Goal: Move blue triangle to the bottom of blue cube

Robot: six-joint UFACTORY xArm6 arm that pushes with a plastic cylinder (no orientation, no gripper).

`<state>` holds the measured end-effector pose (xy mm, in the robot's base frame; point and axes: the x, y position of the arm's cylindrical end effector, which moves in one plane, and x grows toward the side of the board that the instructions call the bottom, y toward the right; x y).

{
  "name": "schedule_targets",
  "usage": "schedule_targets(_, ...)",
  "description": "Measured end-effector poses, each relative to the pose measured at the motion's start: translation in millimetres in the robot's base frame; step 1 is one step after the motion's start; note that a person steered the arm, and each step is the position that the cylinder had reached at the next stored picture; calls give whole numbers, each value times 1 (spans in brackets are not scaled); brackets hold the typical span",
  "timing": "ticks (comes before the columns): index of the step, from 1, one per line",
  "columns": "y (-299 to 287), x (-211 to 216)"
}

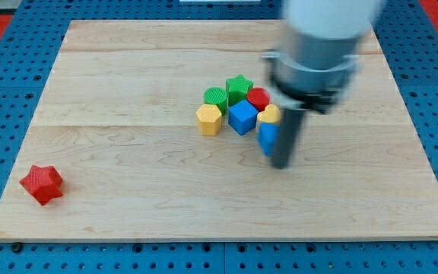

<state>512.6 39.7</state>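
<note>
Right of the cluster, blue triangle (267, 138) sits below-right of blue cube (242, 118), partly hidden by my tip (280, 163), which touches its right side. No jaws on this tool, just a bare rod. Push underway, I judge; next, nudge leftward until it's under the cube. Yellow block (269, 114) just above; red star (42, 184) far left on tabletop (128, 198).
</note>
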Motion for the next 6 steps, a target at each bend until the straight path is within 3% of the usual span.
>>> schedule_targets(1,-97,4)
schedule_targets(2,-66,31)
schedule_targets(3,48,33)
schedule_targets(4,128,6)
schedule_targets(5,126,-26)
schedule_targets(6,59,-29)
